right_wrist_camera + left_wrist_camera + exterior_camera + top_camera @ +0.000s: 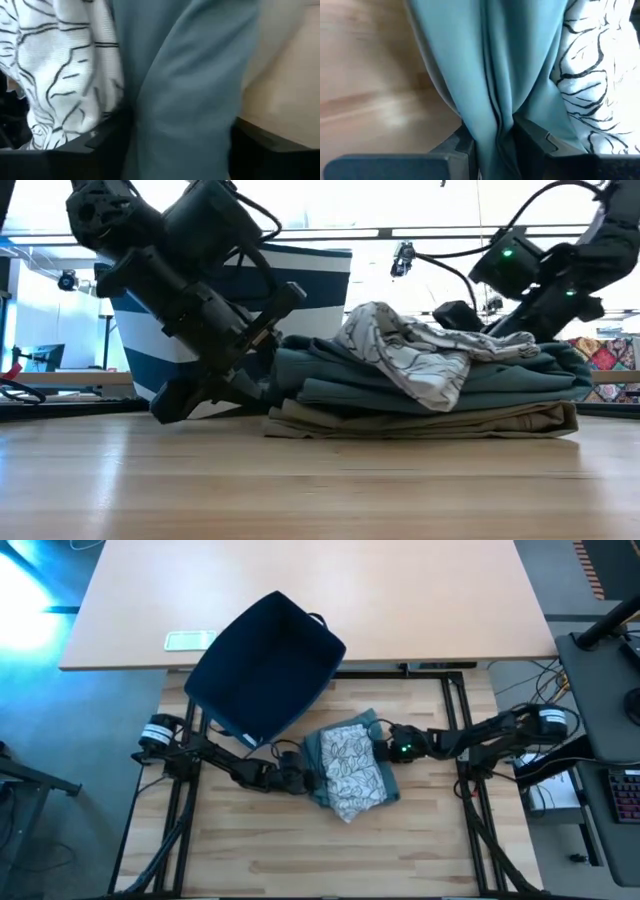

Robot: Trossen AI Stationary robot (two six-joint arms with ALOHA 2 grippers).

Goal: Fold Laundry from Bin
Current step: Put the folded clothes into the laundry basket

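Two grippers flank one stack of laundry at the centre of the high view: a beige garment (420, 420) at the bottom, a teal-green garment (400, 380) folded over it, and a white leaf-patterned piece (348, 768) rumpled on top. The navy bin (265, 665) stands upright, turned at an angle, at the upper left of that view, on the seam between the two tabletops, and looks empty from above. The left gripper (300, 780), at the stack's left edge, is clenched on a pleat of the teal cloth; its wrist view shows the fabric bunched tight between the dark fingers (465, 145). The right gripper (385, 745), at the stack's upper right edge, stands spread wide around a thick teal fold, its fingers (110, 135) on either side but, as far as I can judge, not pressing it. The patterned piece lies loose and crooked, so the step in hand seems to be squaring up the pile. To do it well, I'd say the left should keep its pinch low and steady while the right closes only on the teal layer, not catching the patterned cloth beside it, and any pull should stay level so the beige layer underneath doesn't drag.
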